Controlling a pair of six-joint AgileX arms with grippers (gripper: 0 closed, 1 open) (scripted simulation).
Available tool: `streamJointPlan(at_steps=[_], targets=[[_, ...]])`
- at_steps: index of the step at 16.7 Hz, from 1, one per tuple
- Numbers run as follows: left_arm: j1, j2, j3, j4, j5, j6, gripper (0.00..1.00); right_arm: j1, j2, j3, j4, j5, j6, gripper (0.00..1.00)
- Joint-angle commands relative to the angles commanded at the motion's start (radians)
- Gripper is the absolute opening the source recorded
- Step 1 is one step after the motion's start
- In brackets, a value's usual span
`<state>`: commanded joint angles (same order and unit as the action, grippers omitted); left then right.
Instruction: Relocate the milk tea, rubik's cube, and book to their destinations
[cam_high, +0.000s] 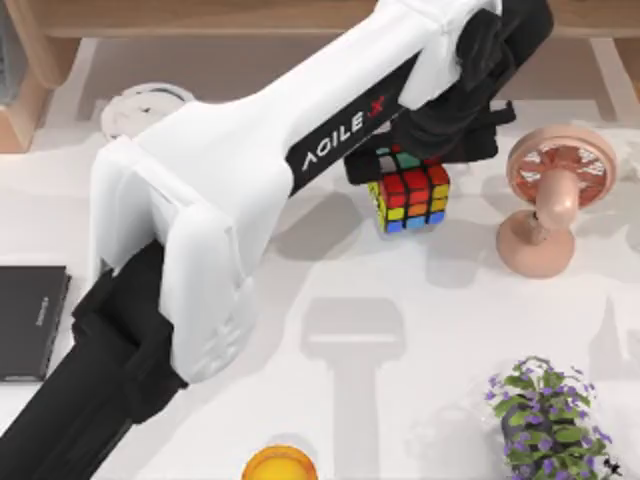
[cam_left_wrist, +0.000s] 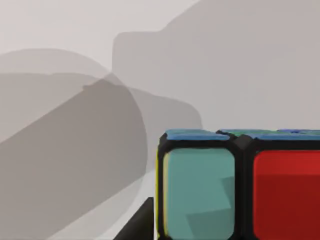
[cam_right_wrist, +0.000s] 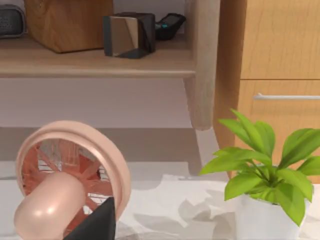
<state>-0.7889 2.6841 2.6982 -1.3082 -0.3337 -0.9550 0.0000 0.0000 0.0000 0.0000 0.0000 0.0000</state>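
Left hand (cam_high: 400, 160) above — touching rubik's cube (cam_high: 410, 195).

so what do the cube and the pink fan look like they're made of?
Rubik's cube: probably hard plastic, with a black frame and flat, faintly shiny coloured stickers. Pink fan: looks like smooth moulded plastic, matte to satin, with a soft highlight on its rounded motor housing and a one-piece guard ring. Neither can be confirmed by look alone.

Pink fan (cam_right_wrist: 70, 182) nr green plant (cam_right_wrist: 265, 160) in white pot; wood shelf (cam_right_wrist: 97, 62) behind w/ black box (cam_right_wrist: 127, 35).
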Motion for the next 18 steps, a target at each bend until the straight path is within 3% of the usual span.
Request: streamJointPlan(at_steps=[7,13,18], targets=[[-0.019,-0.295,-0.320,0.443,0.001,0.234,0.00,0.000,0.000,0.000,0.000,0.000,0.000,1.00],[-0.012,-0.615,-0.719,1.033,-0.001,0.536,0.00,0.000,0.000,0.000,0.000,0.000,0.000,1.00],[0.067,-0.826,-1.051,1.558,-0.016,0.795,0.00,0.000,0.000,0.000,0.000,0.000,0.000,1.00]])
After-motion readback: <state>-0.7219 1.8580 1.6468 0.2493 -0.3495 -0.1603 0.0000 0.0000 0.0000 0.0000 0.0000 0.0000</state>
